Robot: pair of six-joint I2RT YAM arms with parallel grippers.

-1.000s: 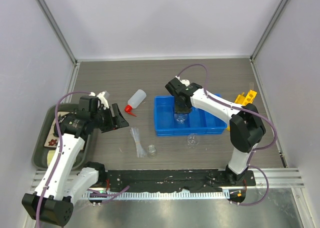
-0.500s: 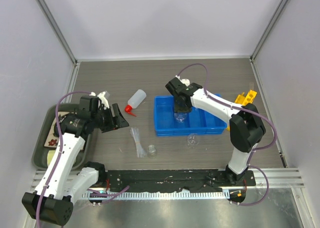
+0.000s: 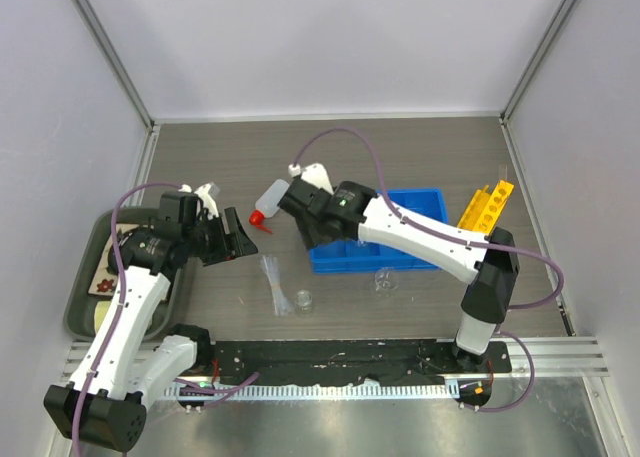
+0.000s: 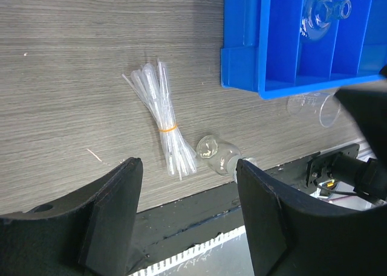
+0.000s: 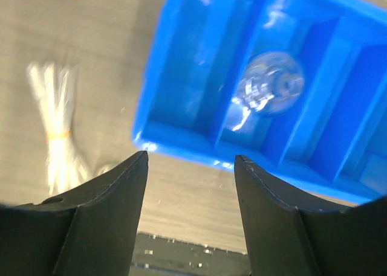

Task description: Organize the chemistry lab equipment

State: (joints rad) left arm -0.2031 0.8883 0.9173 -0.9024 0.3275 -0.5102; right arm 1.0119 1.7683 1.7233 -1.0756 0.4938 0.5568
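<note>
A grey wood-grain tabletop [image 3: 430, 157] fills the middle, enclosed by plain white walls [image 3: 320, 37] from 9 o'clock through 12 to 3 o'clock. At 8 o'clock a dark green tray [image 3: 75, 312] sits by the tabletop's edge, holding a pale card [image 3: 103, 282] with dark red marks. A black strip [image 3: 340, 355] runs along 6 o'clock.

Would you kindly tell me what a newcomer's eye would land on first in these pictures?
The bright blue bin in the middle of the grey table stands out first, with a clear glass flask standing in one of its compartments. The right pincer hangs open and empty over the bin's left end. At the table's right edge, the yellow rack is the other splash of colour.
</note>
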